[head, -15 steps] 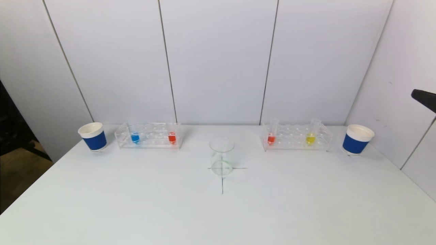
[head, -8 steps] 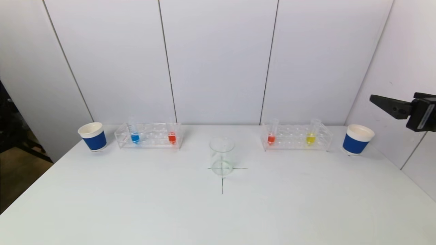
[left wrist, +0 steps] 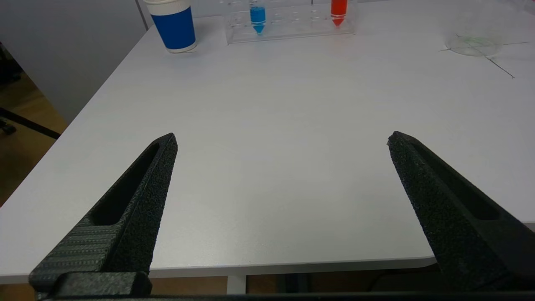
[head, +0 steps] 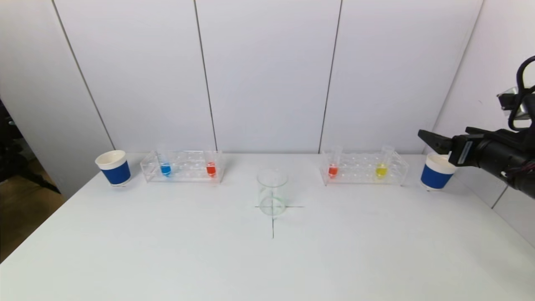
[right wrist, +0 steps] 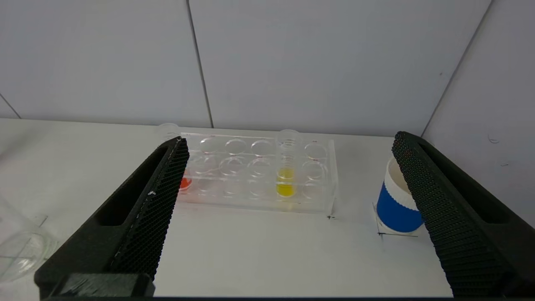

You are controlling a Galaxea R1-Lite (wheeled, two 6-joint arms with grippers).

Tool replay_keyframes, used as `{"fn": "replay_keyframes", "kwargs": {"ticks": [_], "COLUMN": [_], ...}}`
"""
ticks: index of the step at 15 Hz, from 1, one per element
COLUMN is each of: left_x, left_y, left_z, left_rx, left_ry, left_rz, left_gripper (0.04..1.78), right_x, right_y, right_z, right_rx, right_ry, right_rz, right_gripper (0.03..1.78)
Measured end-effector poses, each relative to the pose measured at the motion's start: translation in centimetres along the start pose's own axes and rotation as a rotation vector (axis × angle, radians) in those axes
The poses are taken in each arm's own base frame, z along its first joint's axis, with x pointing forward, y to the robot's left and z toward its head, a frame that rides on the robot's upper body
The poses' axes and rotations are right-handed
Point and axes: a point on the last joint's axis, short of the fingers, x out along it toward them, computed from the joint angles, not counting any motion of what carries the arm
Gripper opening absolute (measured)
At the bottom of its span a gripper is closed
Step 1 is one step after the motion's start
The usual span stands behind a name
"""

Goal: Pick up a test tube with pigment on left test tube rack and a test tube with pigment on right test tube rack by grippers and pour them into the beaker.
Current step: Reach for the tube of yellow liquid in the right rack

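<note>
- Beaker of clear glass stands empty at the middle of the white table, right on a thin drawn cross, between the two racks
- Left test tube rack, clear plastic, sits toward the back wall on the robot's left; a tube of blue pigment stands upright near its outer end and a tube of red pigment near its inner end
- Right test tube rack mirrors it on the other side, with a tube of orange-red pigment at its inner end and a tube of yellow pigment toward its outer end, both upright in their holes
- Right gripper hangs in the air at the table's right edge, above and beside the right-hand blue cup, pointed in toward the right rack; its jaws are spread wide and hold nothing
- Left gripper is out of the head view; its own wrist view shows it held well above the table at its near left edge, well apart from the left rack, jaws wide apart with nothing between them
- A second blue cup with a white rim stands just outside the left rack
</note>
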Motion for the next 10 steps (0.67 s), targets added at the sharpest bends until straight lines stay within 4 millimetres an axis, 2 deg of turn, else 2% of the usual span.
{"fn": "replay_keyframes", "kwargs": {"ticks": [4, 10], "left_x": [0.0, 0.0], "left_y": [0.0, 0.0], "left_z": [0.0, 0.0], "left_rx": [0.000, 0.000], "left_ry": [0.000, 0.000], "left_rz": [0.000, 0.000], "left_gripper": [1.76, 1.76], "right_x": [2.7, 5.4], "right_y": [-0.2, -0.5], "right_z": [-3.0, -6.7], "right_rx": [-0.001, 0.004], "right_ry": [-0.028, -0.032], "right_rz": [-0.005, -0.022], "right_gripper": [1.77, 1.77]}}
